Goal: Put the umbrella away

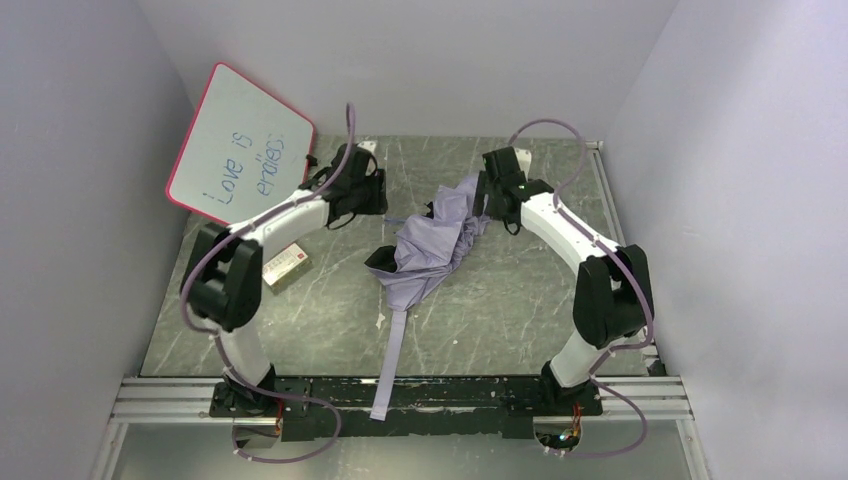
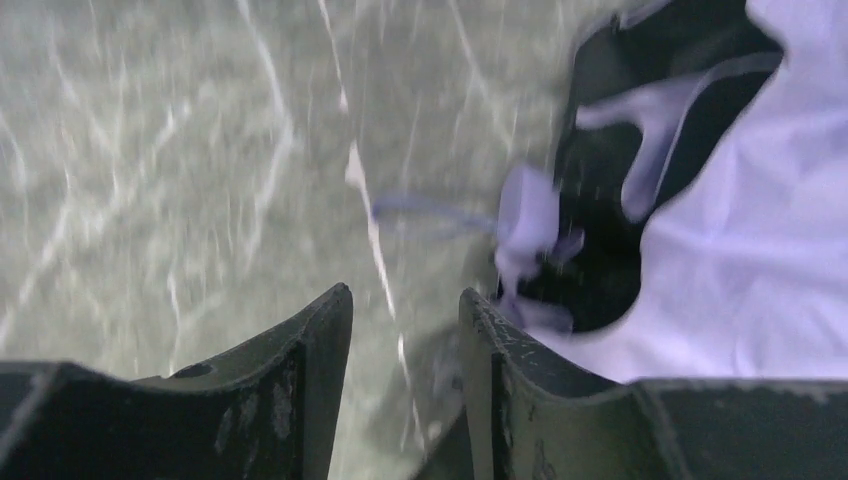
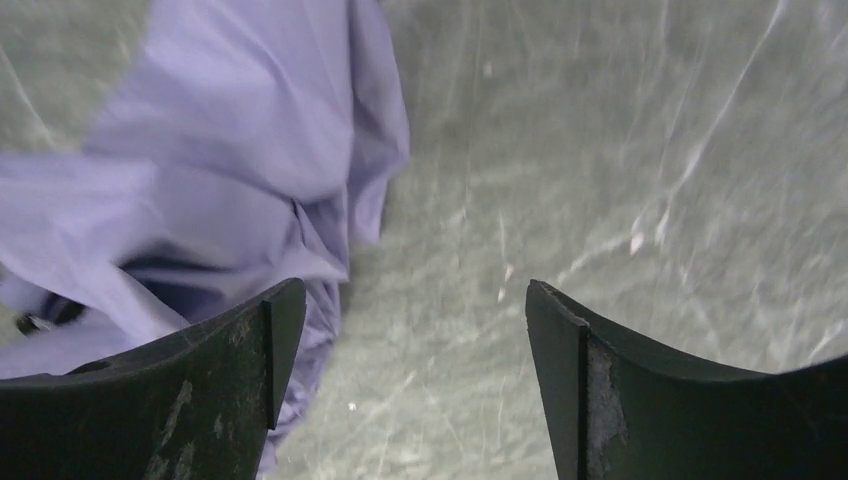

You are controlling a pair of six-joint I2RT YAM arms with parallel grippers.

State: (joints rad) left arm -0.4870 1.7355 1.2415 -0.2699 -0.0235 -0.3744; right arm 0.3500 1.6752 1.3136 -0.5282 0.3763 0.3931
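Leftmost, one red-framed whiteboard (image 1: pixel 240 145) is leaning against the wall, well to the left of the umbrella (image 1: pixel 432 245). It is carrying blue handwriting that reads "Love is", followed by a word that looks like "endless", though its last letters are not clear. Between the whiteboard and the umbrella, one small box (image 1: pixel 286 266) with a red and white label is lying on the worktop (image 1: pixel 500 300); its print is too small to read.

One umbrella is lying crumpled in the middle of the worktop, lilac side mostly up with black showing at its left edge. One long lilac strap (image 1: pixel 392 350) is running from it toward the near rail.

Two arms are reaching in, one from each side of the umbrella. The left end effector (image 2: pixel 405 325) is hovering just left of the umbrella's far part. Its jaws are standing partly apart with only bare worktop between them, so it is gripping nothing. In the left wrist view the umbrella's fabric is sitting just right of the right finger (image 2: pixel 500 380), and a thin lilac cord loop (image 2: pixel 425 215) is lying ahead of the gap.

The right end effector (image 3: pixel 410 320) is hovering at the umbrella's far right edge, jaws spread wide and holding nothing. In the right wrist view the lilac fabric is lying to the left, passing behind one finger (image 3: pixel 240 370).
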